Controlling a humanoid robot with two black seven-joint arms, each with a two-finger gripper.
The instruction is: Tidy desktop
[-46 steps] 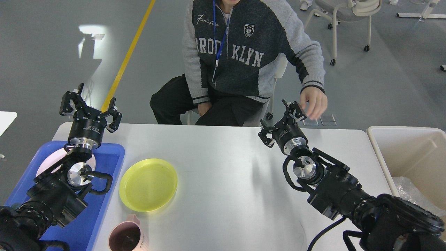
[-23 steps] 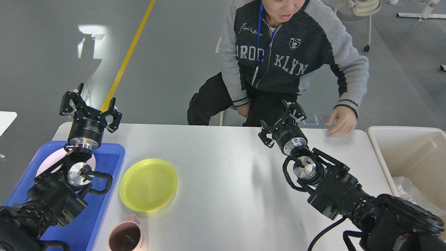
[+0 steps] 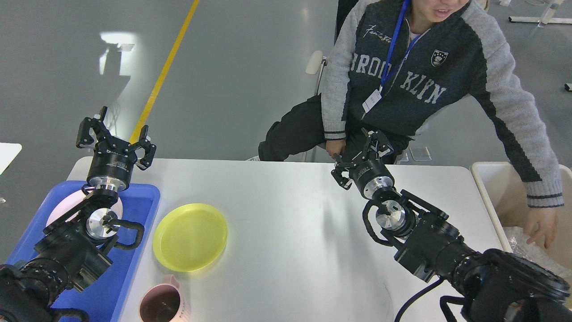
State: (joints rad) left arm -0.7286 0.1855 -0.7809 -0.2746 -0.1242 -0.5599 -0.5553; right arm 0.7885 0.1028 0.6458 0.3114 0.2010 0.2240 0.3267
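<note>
Counter [image 3: 286,214] bearing yellow plate [image 3: 190,237]; my left end effector [image 3: 115,136] and right end effector [image 3: 359,154] above its far edge, fingers apart, empty

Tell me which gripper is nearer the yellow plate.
Left. The left gripper hangs beyond the yellow plate's far left; the right gripper is farther, off to its far right.

A lab or test hall is suggested: a wide grey floor [image 3: 232,67] is marked with a yellow line [image 3: 163,71], a person [image 3: 415,76] with a badge on a blue lanyard [image 3: 395,40] is seated at a plain white table [image 3: 286,232].
</note>
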